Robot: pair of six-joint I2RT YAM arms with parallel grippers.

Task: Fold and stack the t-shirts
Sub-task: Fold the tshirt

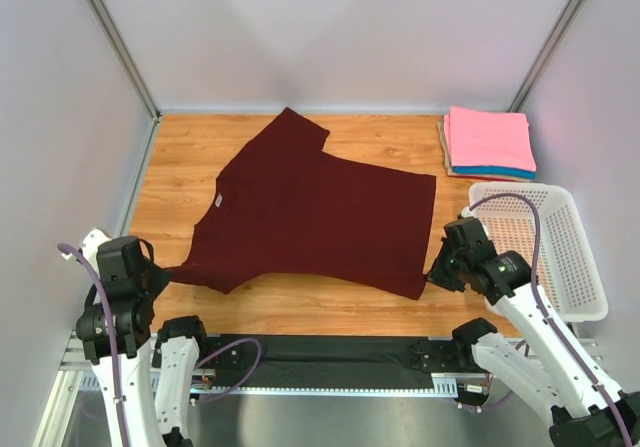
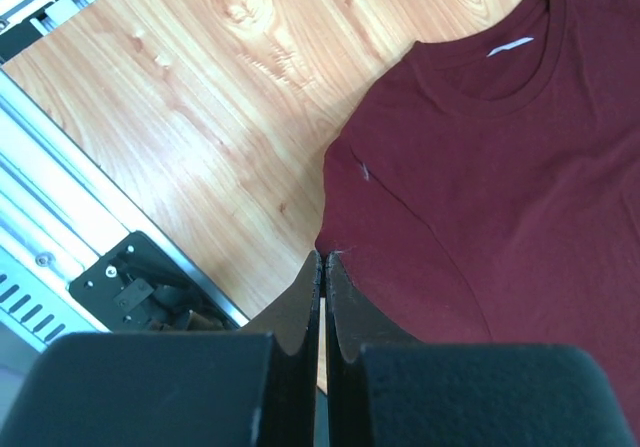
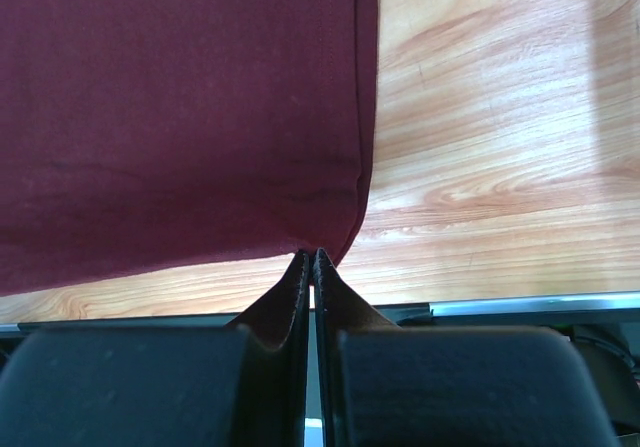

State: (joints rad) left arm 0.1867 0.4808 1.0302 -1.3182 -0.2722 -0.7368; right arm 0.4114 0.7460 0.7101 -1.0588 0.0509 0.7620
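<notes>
A dark maroon t-shirt (image 1: 315, 212) lies on the wooden table with its near side lifted, its neck label (image 2: 515, 43) near the left side. My left gripper (image 1: 166, 275) is shut, its tips (image 2: 323, 257) pinching the corner of the near-left sleeve (image 2: 345, 242). At the shirt's near-right hem corner (image 3: 345, 229), my right gripper (image 1: 437, 271) is shut too, with the fabric edge caught at its tips (image 3: 312, 254). A folded stack with a pink t-shirt (image 1: 490, 137) on top of blue (image 1: 510, 174) and tan ones sits at the back right.
A white perforated basket (image 1: 570, 267) stands at the right edge, just beside the right arm. Grey walls close in the table on three sides. A black strip and metal rail (image 1: 330, 362) run along the near edge.
</notes>
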